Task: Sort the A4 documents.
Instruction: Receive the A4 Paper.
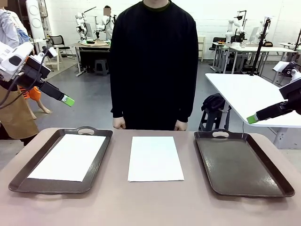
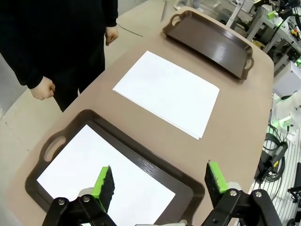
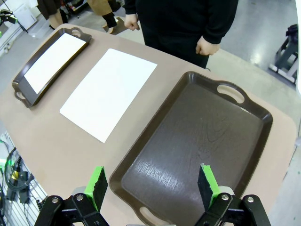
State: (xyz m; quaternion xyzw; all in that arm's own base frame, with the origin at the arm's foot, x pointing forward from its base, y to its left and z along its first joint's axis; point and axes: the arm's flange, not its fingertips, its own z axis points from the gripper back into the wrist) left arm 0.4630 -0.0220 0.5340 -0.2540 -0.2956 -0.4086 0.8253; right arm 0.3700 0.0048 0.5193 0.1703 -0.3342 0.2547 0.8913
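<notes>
**Hovering with both claws spread above two trays and two sheets**

You have the tan table running the full width of the front view. A person in a black top stands at its far edge, facing you.

Two dark brown handled trays lie on the table with their long sides running away from you. The left tray is on your left side and the right tray on your right. The right tray's glossy, grained bed shows from rim to rim.

Of the A4 documents, the first sheet lies flat inside the left tray. The second sheet lies flat on the bare table between the trays and touches neither. Both are plain white.

Your left gripper hangs high above the near end of the left tray. Its green pads stand wide apart and grip nothing, and you can see the tray and its sheet far below between them. In the front view it sits raised at the upper left, out beyond the table's side.

Your right gripper hangs above the near end of the right tray, its fingers just as widely spread and holding nothing.

The person's hands, one hand and the other hand, hang loosely curled just at the table's far edge, well apart from both sheets.
</notes>
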